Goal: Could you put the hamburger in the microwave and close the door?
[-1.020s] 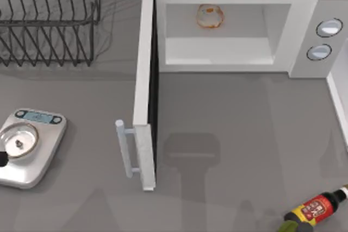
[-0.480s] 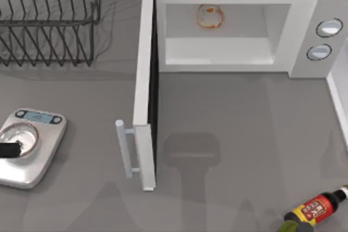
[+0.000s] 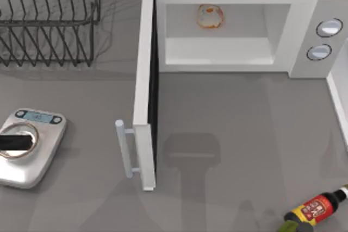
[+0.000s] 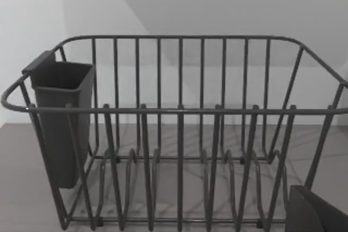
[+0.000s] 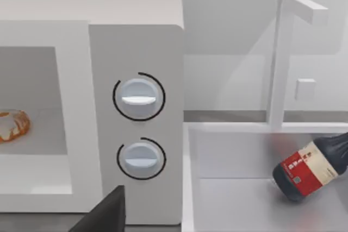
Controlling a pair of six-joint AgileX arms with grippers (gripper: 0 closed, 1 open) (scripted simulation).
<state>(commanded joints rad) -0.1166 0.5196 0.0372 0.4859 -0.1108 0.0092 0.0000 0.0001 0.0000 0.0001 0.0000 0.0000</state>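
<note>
At the lower right of the top view a red-labelled bottle [image 3: 317, 208] lies on its side on the grey surface [image 3: 234, 134], well away from the work. At the left edge, the dark tip of the left hand [image 3: 15, 143] sits over the pan of a silver kitchen scale [image 3: 38, 150]; whether it is released or clenched cannot be told. It looks to be coming in from that side because the door [image 3: 144, 91] stands swung out toward the viewer, its bar handle [image 3: 124, 148] facing left, so a push from there would shut it. Farther back, the microwave [image 3: 304, 31] is open, and the hamburger [image 3: 210, 16] rests deep in the cavity, near the back wall, so placing seems done and only closing remains. A wire dish rack [image 3: 49, 20] occupies the upper left. The right hand's state cannot be told.
</note>
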